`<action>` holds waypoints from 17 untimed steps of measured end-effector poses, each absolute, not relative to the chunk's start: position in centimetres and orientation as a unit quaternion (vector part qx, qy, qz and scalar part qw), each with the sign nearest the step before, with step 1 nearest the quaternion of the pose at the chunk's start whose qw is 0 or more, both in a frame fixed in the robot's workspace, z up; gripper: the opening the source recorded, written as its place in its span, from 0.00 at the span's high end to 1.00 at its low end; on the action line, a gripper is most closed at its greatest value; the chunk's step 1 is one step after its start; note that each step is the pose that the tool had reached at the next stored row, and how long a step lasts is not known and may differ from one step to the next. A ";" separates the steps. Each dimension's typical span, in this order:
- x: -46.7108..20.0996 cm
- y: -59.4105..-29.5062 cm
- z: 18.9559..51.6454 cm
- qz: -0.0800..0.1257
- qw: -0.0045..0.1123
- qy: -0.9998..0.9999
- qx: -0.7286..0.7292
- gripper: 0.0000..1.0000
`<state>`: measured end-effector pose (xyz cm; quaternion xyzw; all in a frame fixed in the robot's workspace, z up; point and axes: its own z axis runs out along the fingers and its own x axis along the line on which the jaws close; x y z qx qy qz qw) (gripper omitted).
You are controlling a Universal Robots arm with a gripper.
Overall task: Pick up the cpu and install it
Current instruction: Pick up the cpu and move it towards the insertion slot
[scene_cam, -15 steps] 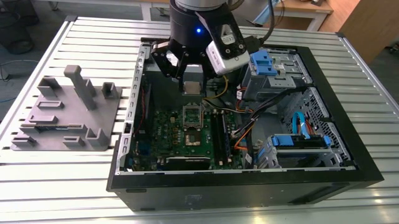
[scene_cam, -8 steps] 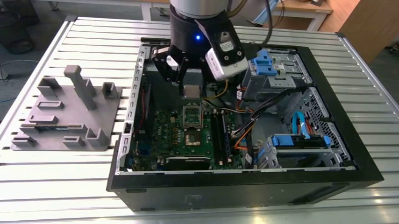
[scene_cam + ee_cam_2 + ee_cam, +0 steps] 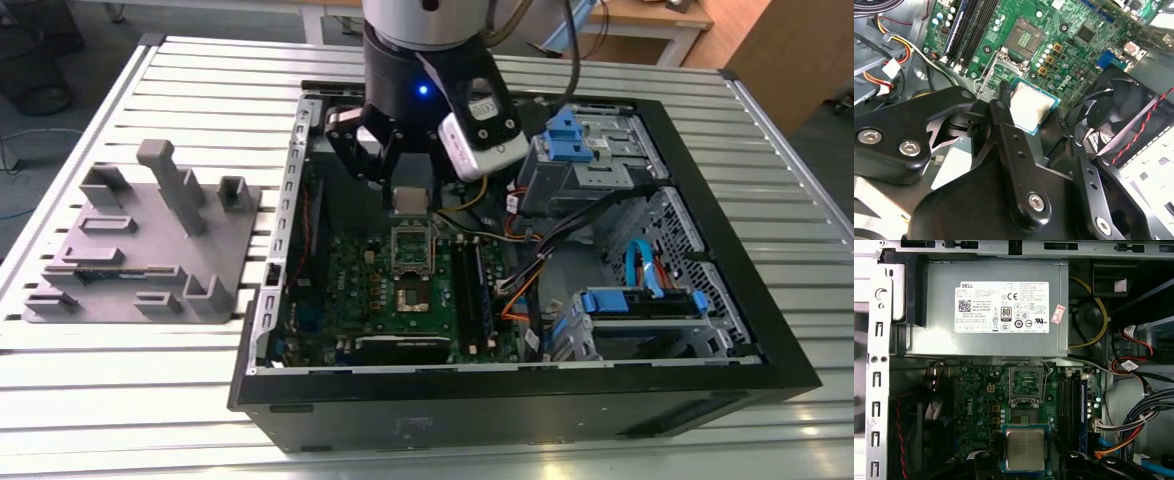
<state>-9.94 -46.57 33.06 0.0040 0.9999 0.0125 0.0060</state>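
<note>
My gripper (image 3: 408, 190) hangs inside the open computer case, over the far part of the green motherboard (image 3: 400, 300). It is shut on the cpu (image 3: 1025, 448), a small square chip with a silver-grey top and a green rim, held flat between the black fingers (image 3: 1004, 110). The cpu (image 3: 1030, 106) is in the air, above the board. Below it, in the first wrist view, the open socket (image 3: 1026, 382) shows with its metal frame lifted. The same socket (image 3: 1024, 36) appears in the second wrist view, a short way from the chip.
A grey plastic tray with upright blocks (image 3: 134, 250) stands on the slatted table at the exterior view's left. Inside the case are a power supply (image 3: 994, 305), memory slots (image 3: 1070, 405), a black fan (image 3: 1114, 117), blue-tabbed drive cages (image 3: 587, 150) and loose cables (image 3: 1129, 425).
</note>
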 end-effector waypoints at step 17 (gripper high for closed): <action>-9.9 -46.6 31.0 0.012 0.006 1.000 0.004 0.53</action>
